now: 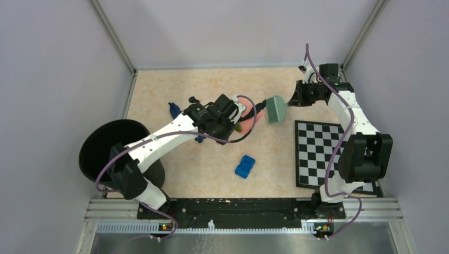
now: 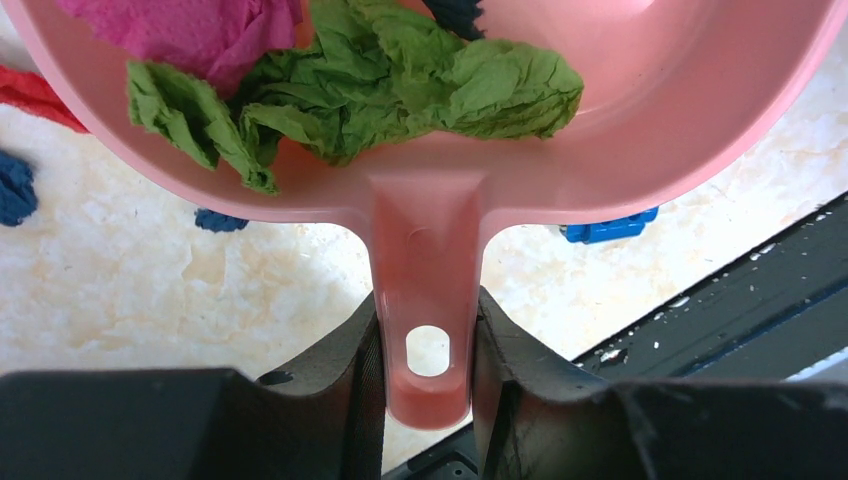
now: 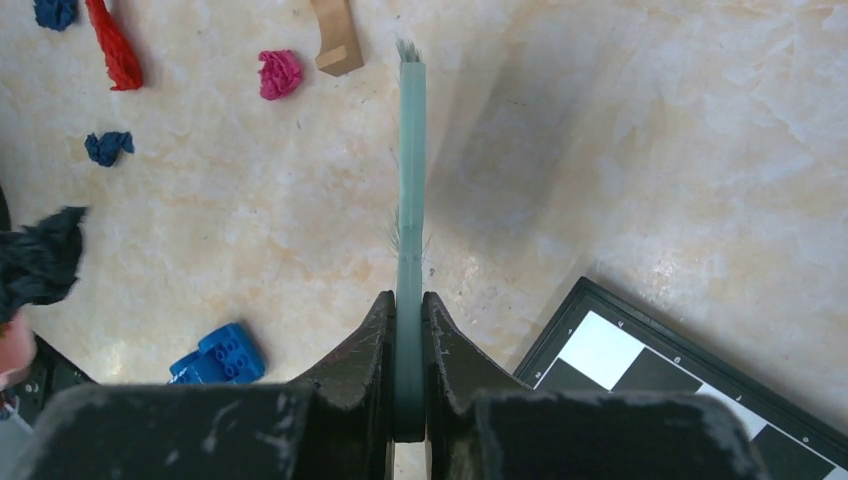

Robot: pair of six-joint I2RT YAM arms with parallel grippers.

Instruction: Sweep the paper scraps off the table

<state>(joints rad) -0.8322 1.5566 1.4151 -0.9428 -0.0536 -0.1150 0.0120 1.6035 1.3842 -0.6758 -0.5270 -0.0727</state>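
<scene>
Over on the left side, the left jaws stand partly open and clamp the handle of the pink dustpan [image 2: 650,120], one finger pressed to each side of it at the hanging hole. Across the way, the right jaws are almost shut, pinching the thin flat handle of the green brush [image 3: 411,150], which sticks straight out ahead of them. Whether its bristles touch the surface [image 1: 212,174] I cannot tell.

On to the containers! The dustpan carries a big crumpled green paper [image 2: 400,80], a magenta wad [image 2: 200,30] to its left and a dark scrap [image 2: 455,12] at the top edge of the view. A black bin [image 1: 106,148] sits at the left edge of the surface, its inside too dark to read.

Loose paper scraps [image 3: 108,147] lie on the surface. The right wrist view picks out a red strip [image 3: 115,50], a magenta ball [image 3: 280,74] and a brown piece [image 3: 335,40], all hidden overhead by the left arm and dustpan. The left wrist view catches red and blue bits just outside the dustpan's rim. Only the overhead view shows the bin. The blue toy block [image 1: 245,166] lies near the middle, and the chequered board [image 1: 328,153] lies at the right.
</scene>
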